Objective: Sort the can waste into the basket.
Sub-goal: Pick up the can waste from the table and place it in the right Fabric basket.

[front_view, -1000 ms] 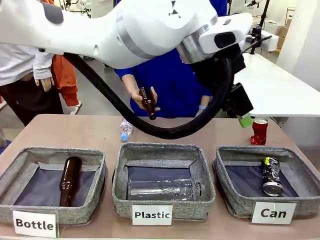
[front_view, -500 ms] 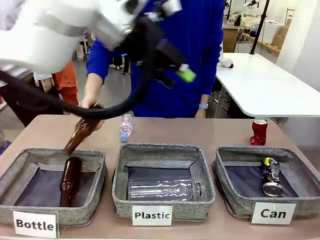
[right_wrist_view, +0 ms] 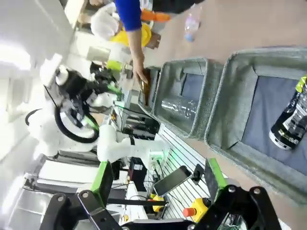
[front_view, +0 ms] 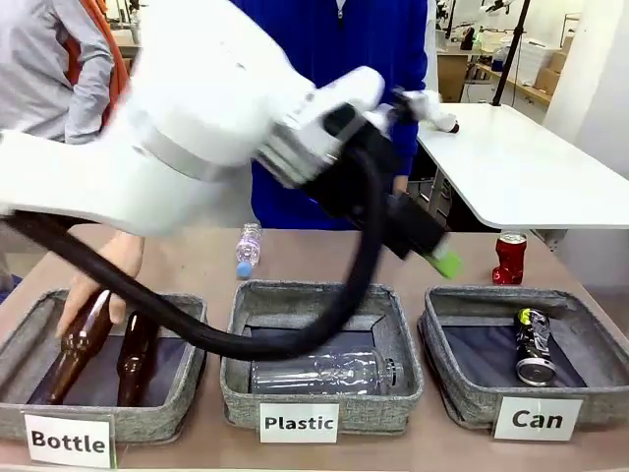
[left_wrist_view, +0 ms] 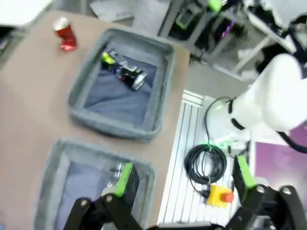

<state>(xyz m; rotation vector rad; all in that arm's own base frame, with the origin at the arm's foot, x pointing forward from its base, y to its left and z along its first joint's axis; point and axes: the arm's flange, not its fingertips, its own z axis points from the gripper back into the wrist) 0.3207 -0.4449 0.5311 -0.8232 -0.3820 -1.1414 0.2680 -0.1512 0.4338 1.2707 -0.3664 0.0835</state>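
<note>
Front view: black can (front_view: pixel 535 346) in "Can" basket (front_view: pixel 460 401)

Black can (left_wrist_view: pixel 123 73) in basket (left_wrist_view: pixel 112 128), red can (left_wrist_view: pixel 65 36) outside

White arm (front_view: pixel 187 138), black cable (front_view: pixel 366 246), green-padded black fingers (front_view: pixel 447 264)

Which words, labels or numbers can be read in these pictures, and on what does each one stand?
"Bottle": left label, on the left basket.
"Plastic": middle label, on the middle basket.
"Can": right label, on the right basket.
Print on the black can and the red can: too small to read.
</note>
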